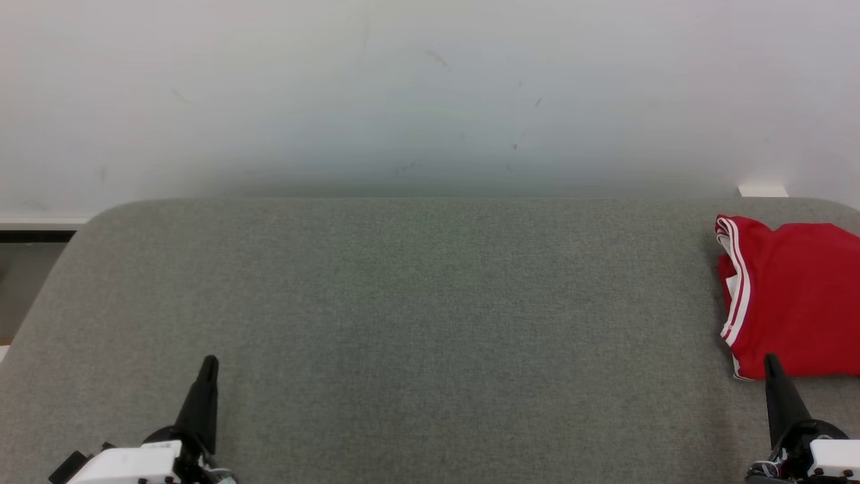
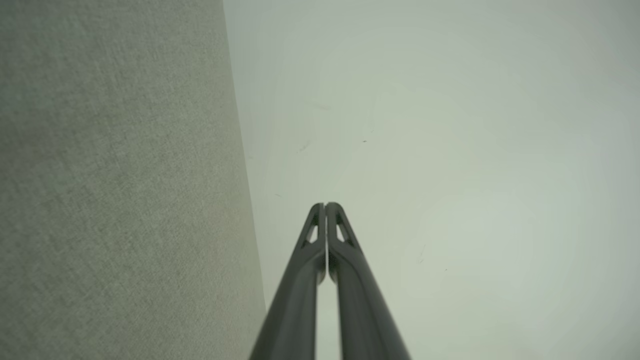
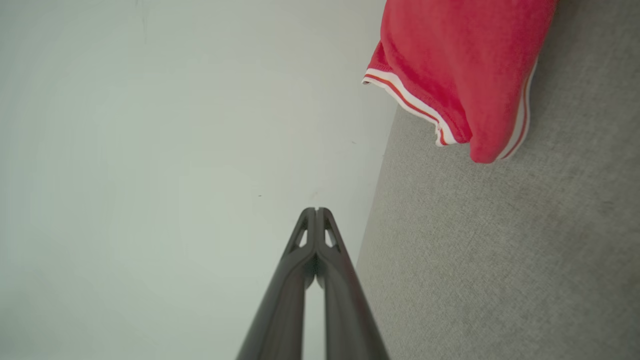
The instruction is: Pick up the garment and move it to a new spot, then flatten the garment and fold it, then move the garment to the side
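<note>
My left pincer (image 1: 209, 366) and right pincer (image 1: 770, 363): together, empty. Garment (image 1: 793, 296) looks folded aside; task seems done, no grasp needed.

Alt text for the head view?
A red garment with white trim lies at the far right of a grey fabric surface, cut off by the frame edge. The left gripper and right gripper sit shut and empty at the near edge; pale wall behind.
</note>
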Robot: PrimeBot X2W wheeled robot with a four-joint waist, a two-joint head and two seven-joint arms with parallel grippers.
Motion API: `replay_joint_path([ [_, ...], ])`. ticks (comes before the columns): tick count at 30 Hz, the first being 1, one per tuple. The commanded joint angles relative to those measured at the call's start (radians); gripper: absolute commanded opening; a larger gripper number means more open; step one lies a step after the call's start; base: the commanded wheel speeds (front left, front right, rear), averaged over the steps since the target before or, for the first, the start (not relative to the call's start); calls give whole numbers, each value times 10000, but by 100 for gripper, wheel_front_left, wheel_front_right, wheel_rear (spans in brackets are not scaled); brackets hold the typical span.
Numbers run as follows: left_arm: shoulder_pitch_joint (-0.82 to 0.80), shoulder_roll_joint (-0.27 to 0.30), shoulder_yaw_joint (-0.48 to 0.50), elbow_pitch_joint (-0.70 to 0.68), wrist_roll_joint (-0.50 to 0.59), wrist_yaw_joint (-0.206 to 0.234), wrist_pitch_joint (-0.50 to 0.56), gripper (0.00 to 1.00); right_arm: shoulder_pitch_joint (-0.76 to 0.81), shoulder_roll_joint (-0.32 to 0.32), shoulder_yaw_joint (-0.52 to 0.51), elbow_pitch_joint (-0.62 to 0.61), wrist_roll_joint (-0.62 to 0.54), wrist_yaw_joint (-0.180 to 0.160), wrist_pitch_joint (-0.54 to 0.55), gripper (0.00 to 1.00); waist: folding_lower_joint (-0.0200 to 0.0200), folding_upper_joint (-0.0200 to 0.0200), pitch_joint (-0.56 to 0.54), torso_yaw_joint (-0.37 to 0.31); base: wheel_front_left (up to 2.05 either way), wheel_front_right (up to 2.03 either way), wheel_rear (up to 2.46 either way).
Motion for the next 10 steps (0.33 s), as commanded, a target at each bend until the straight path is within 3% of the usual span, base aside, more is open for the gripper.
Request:
replay_joint_path([
  [1, -70, 36, 15, 5, 24, -21, 15, 0, -78, -78, -40, -1, 2, -24, 49, 0, 0, 0, 0, 1, 0, 0, 0],
  [10, -71, 22, 23, 5, 42, -20, 30, 0, -77, -78, -40, -1, 2, -23, 49, 0, 0, 0, 0, 1, 0, 0, 0],
])
